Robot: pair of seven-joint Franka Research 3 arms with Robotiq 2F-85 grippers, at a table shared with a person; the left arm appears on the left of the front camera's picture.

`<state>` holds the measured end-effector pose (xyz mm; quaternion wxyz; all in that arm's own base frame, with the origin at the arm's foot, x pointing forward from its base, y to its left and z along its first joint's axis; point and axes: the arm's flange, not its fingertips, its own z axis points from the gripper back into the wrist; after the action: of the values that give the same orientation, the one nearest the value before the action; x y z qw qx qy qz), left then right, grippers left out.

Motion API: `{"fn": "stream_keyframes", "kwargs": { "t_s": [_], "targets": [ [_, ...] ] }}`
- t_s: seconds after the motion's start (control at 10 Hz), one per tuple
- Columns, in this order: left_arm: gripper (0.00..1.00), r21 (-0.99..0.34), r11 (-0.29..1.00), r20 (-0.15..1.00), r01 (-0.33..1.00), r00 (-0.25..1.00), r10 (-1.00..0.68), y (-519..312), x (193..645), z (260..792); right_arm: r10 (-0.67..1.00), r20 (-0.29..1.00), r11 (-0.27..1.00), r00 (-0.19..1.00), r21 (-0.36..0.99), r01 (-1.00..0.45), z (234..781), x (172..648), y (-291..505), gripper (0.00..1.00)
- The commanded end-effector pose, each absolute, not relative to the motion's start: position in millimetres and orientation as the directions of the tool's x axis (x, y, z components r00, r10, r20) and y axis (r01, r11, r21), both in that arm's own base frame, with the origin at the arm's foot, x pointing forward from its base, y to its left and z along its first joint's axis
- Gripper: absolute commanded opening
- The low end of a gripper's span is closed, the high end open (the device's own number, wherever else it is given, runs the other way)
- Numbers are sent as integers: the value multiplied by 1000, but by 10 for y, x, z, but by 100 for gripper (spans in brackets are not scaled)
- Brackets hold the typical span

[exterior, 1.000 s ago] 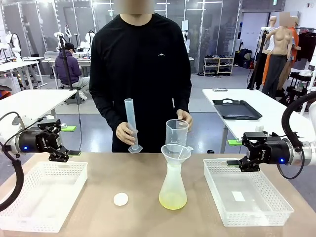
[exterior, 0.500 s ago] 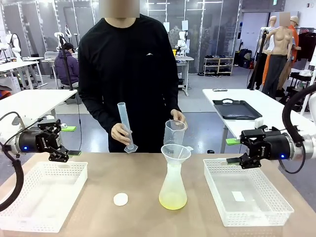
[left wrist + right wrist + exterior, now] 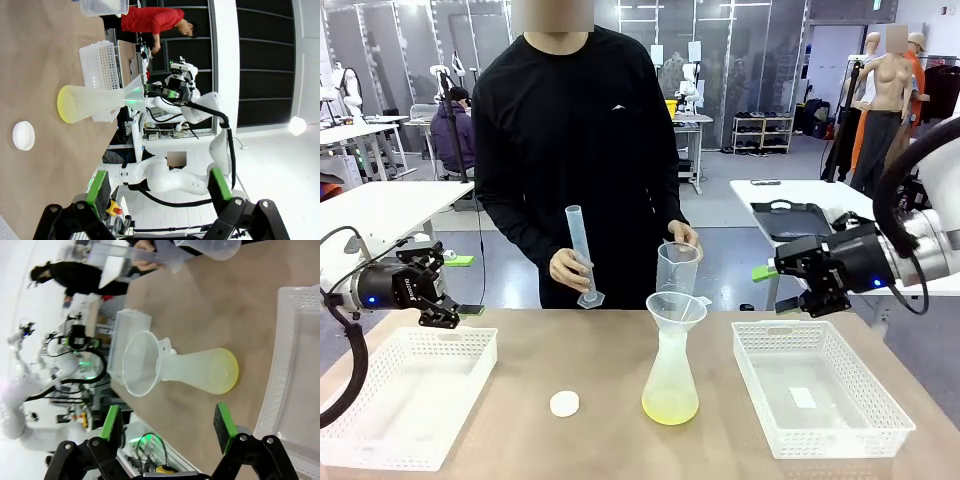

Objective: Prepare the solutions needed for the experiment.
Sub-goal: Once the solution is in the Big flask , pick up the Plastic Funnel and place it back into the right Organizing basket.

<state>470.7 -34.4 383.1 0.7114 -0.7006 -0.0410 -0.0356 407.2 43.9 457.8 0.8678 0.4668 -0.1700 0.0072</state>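
Tan tabletop (image 3: 610,440) in a busy lab was shared w/ a person stood at 12 o'clock. A conical flask (image 3: 670,360) was set upright at centre, w/ a funnel (image 3: 677,310) seated in its neck. The solutions (image 3: 670,408) were found as a shallow pale yellow-green layer in the flask bottom only; most of the flask was left unfilled. A white disc (image 3: 564,403) was laid approx. 9 o'clock of the flask, near but apart. White baskets were placed at 9 o'clock (image 3: 470,345) and at 3 o'clock (image 3: 855,375).

A graduated cylinder (image 3: 580,250) was held tilted in the person's right hand (image 3: 570,268) and a clear beaker (image 3: 677,268) in the person's left hand (image 3: 687,236), both at 12 o'clock of the funnel. Contents could not be told.

The left gripper (image 3: 468,286) was held above the far rim of the 9 o'clock basket, jaws spread wide, nothing gripped. The right gripper (image 3: 770,288) was held approx. 2 o'clock of the flask, jaws likewise apart and empty.

Progress was judged early-to-mid: some liquid was in, more measuring and pouring prob. left, and no robot share was yet begun.
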Motion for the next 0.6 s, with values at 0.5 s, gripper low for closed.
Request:
{"fn": "stream_keyframes", "kwargs": {
  "t_s": [0.5],
  "targets": [
    [100,-993,20,118,118,993,-3,-340,4694,3846,-127,280,707,951,699,-112,4871,3983,710,92]
  ]
}}
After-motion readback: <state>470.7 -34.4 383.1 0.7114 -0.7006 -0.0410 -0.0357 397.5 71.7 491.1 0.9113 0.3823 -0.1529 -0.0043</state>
